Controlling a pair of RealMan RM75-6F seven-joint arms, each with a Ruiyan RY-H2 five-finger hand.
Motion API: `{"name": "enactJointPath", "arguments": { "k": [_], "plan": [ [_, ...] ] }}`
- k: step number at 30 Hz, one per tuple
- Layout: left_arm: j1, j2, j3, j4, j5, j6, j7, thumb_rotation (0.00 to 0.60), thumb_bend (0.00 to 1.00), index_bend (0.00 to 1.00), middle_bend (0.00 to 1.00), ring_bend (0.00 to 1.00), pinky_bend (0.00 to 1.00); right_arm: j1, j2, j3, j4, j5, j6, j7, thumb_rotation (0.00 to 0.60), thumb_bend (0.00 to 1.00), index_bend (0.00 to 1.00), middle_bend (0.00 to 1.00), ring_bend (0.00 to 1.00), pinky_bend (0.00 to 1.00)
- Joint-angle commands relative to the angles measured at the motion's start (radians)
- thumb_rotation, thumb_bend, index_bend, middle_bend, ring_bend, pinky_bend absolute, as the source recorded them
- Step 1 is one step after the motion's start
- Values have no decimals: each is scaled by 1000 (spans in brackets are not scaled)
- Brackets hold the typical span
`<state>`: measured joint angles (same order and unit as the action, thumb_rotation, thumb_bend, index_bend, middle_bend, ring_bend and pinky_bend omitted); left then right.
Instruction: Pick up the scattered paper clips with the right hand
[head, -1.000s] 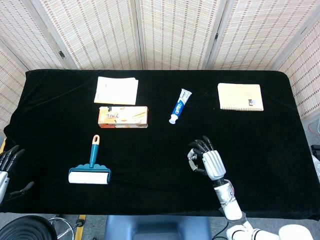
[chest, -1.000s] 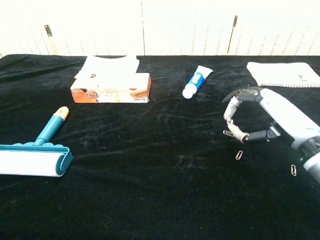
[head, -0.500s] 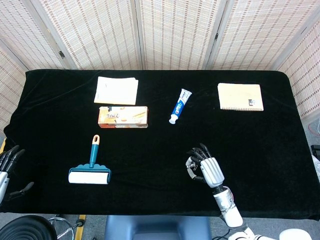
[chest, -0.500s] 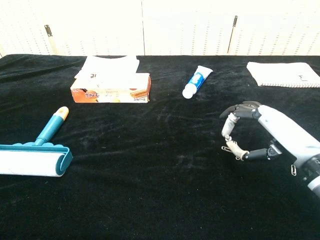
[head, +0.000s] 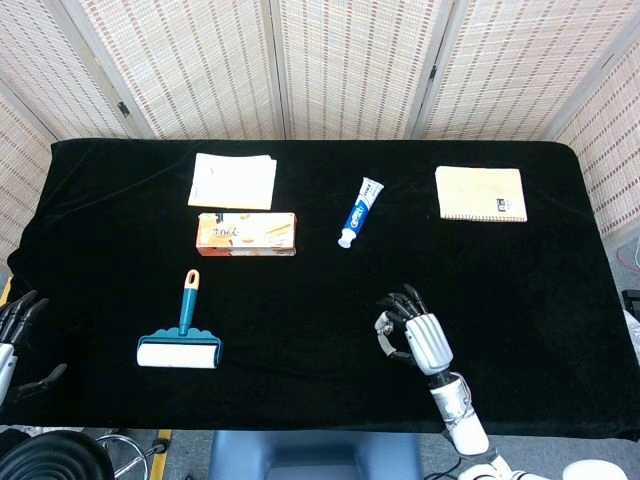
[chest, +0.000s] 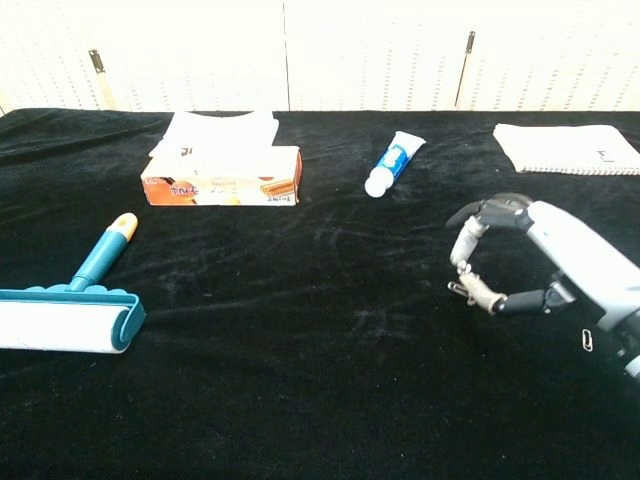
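Observation:
My right hand (chest: 545, 265) hovers just above the black table (chest: 300, 300) at the front right, fingers curled toward the thumb. A small silver paper clip (chest: 459, 291) sticks out at the thumb's tip, pinched between thumb and a fingertip (chest: 462, 268). Another paper clip (chest: 587, 340) lies flat on the cloth under the wrist side of that hand. The head view shows the right hand (head: 415, 335) from above, but the clips are too small to make out there. My left hand (head: 12, 325) hangs off the table's front left corner, fingers apart and holding nothing.
A teal lint roller (chest: 70, 310) lies at the front left. Behind it sit an orange box (chest: 220, 187) and white paper (chest: 222, 130). A toothpaste tube (chest: 394, 162) lies mid-table, and a notebook (chest: 565, 148) at the back right.
The right hand dropped toward the cloth and nearer the front edge, then rose slightly. The clip that lay just below its thumb no longer shows. The left hand stayed put.

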<state>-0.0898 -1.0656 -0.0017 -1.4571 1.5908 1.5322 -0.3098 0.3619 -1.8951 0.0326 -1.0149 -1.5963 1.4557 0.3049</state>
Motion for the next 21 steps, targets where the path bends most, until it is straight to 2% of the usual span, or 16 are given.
{"name": "enactJointPath", "arguments": {
  "k": [1, 12, 21],
  "plan": [
    [0, -1, 0, 0, 0, -1, 2, 600, 283, 0, 0, 0, 13, 2, 14, 16, -11, 6, 4, -9, 600, 571, 944, 298, 169, 0],
    [-3, -4, 1, -4, 0, -7, 15, 600, 283, 0, 0, 0, 13, 4, 97, 102, -6, 80, -8, -138, 600, 572, 944, 298, 169, 0],
    [-10, -8, 2, -8, 1, -20, 31, 600, 283, 0, 0, 0, 13, -67, 219, 103, -36, 113, 44, -310, 600, 573, 944, 298, 170, 0]
  ]
}}
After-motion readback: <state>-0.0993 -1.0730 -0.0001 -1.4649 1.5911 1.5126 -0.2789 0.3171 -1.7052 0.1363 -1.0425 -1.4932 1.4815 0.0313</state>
